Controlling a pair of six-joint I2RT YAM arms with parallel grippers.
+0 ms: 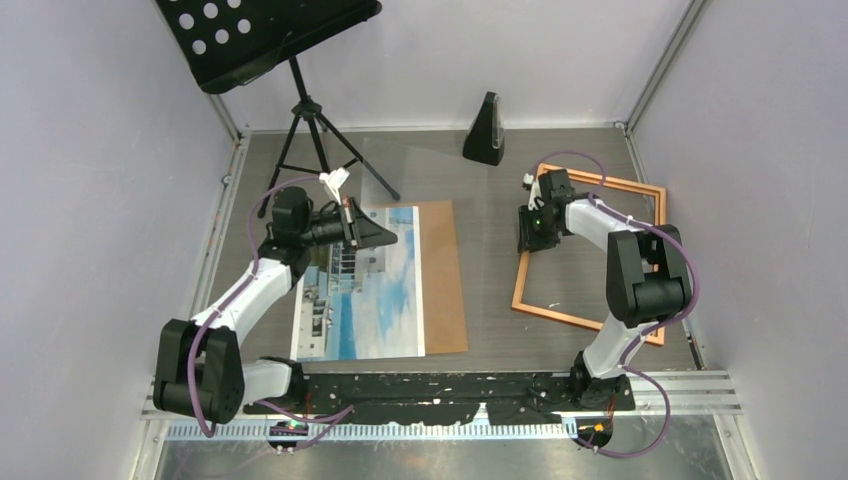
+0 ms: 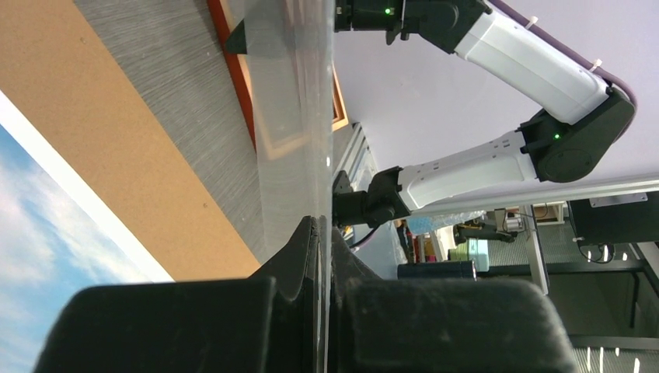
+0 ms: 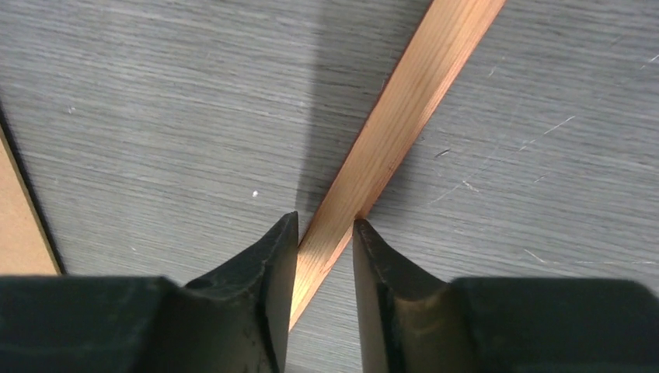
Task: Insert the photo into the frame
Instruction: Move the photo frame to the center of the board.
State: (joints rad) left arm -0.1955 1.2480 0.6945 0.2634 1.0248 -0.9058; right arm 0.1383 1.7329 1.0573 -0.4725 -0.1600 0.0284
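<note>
Copper-orange frame: I'm closing on its rail w/ right gripper, jaws not yet snug. Left gripper is clamping what looks like a clear pane. I'm aiming for square, untwisted grips.

The frame is smooth orange wood on a dull grey table with little scratches. Beside the frame, the photo is smooth paper on a dull brown board, and a clear sheet shines

A robotics lab test cell: plain pale walls on aluminium posts box in a grey table, robot arms bolt to a slotted rail, and cluttered gear stands outside
</note>
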